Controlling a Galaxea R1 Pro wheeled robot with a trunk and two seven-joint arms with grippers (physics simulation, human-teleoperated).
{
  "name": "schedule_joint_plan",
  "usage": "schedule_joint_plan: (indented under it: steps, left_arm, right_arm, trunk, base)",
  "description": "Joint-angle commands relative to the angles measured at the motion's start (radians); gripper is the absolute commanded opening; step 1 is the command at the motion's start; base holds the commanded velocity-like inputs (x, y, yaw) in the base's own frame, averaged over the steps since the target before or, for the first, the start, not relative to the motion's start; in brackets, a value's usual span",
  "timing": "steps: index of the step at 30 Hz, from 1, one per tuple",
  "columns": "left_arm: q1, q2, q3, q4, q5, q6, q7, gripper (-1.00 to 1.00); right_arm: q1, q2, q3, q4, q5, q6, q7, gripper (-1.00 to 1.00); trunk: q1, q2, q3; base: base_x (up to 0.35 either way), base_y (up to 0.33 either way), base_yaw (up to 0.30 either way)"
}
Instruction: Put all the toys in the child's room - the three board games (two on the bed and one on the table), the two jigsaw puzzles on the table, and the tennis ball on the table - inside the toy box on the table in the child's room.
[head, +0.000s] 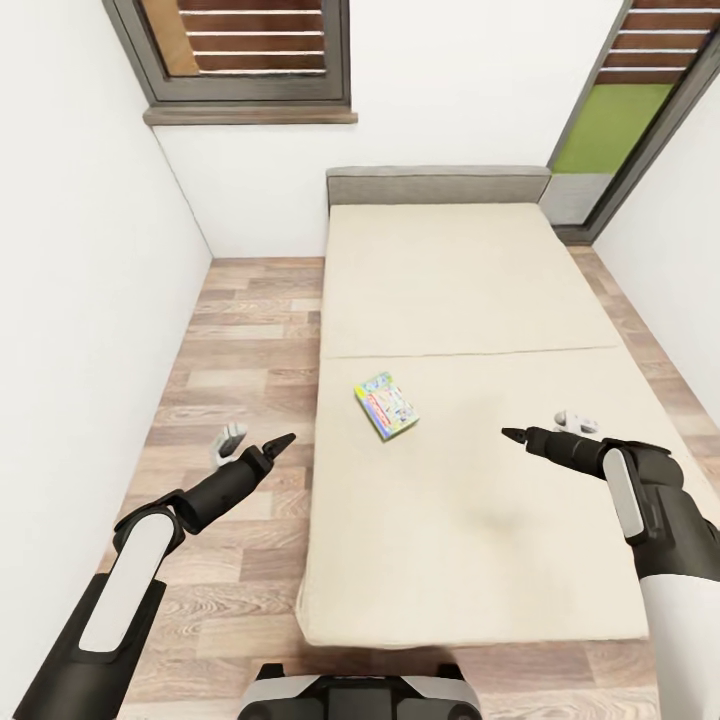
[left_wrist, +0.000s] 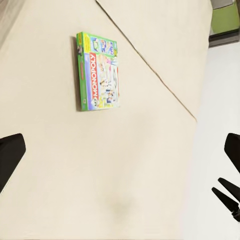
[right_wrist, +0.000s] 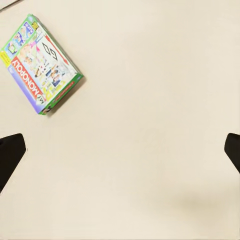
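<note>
Both grippers hover with jaws spread wide and empty, left gripper (head: 255, 447) beside the bed (head: 470, 290), right gripper (head: 550, 428) above it; Monopoly board game (head: 386, 405) lies flat between them, ahead of both

- Board game (head: 386, 405) lies flat on the bed (head: 440, 290), near its left edge, mid-frame.
- Headboard (head: 437, 185) stands against the far wall, between two windows.

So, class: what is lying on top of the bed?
One Monopoly box lies flat on the bed, near the seam across the mattress. Nothing else rests on the mattress. Whatever is beneath the box is covered.
</note>
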Motion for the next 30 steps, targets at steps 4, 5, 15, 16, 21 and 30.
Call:
schedule_joint_plan:
  steps: [4, 5, 15, 16, 21, 30]
  left_arm:
    - [-0.001, 0.000, -0.001, -0.001, 0.010, 0.002, 0.010, 1.00]
    - [-0.001, 0.000, -0.001, -0.001, 0.010, 0.002, 0.010, 1.00]
    - [-0.001, 0.000, -0.001, -0.001, 0.010, 0.002, 0.010, 1.00]
    - [-0.001, 0.000, -0.001, -0.001, 0.010, 0.002, 0.010, 1.00]
    - [-0.002, 0.000, -0.001, -0.001, 0.010, 0.002, 0.010, 1.00]
    - [-0.002, 0.000, 0.000, -0.001, 0.010, 0.002, 0.010, 1.00]
  right_arm:
    - [-0.001, 0.001, -0.002, -0.001, 0.001, 0.005, 0.005, 1.00]
    - [-0.001, 0.001, -0.002, -0.001, 0.001, 0.005, 0.005, 1.00]
    - [-0.001, 0.001, -0.002, -0.001, 0.001, 0.005, 0.006, 1.00]
    - [-0.001, 0.001, -0.002, -0.001, 0.001, 0.005, 0.006, 1.00]
    - [-0.001, 0.001, -0.002, 0.000, 0.002, 0.005, 0.006, 1.00]
    - [-0.016, 0.002, -0.001, 0.017, 0.004, 0.012, 0.000, 1.00]
  trunk:
    - [0.001, -0.002, -0.001]
    - [0.001, -0.002, -0.001]
    - [0.001, -0.002, -0.001]
    - [0.001, -0.002, -0.001]
    - [0.001, -0.002, -0.001]
    - [0.001, -0.002, -0.001]
  base:
    - [0.038, 0.000, 0.162]
    - [0.028, 0.000, 0.129]
    - [0.014, 0.000, 0.063]
    - [0.006, 0.000, 0.027]
    - [0.004, 0.000, 0.018]
    - [0.002, 0.000, 0.007]
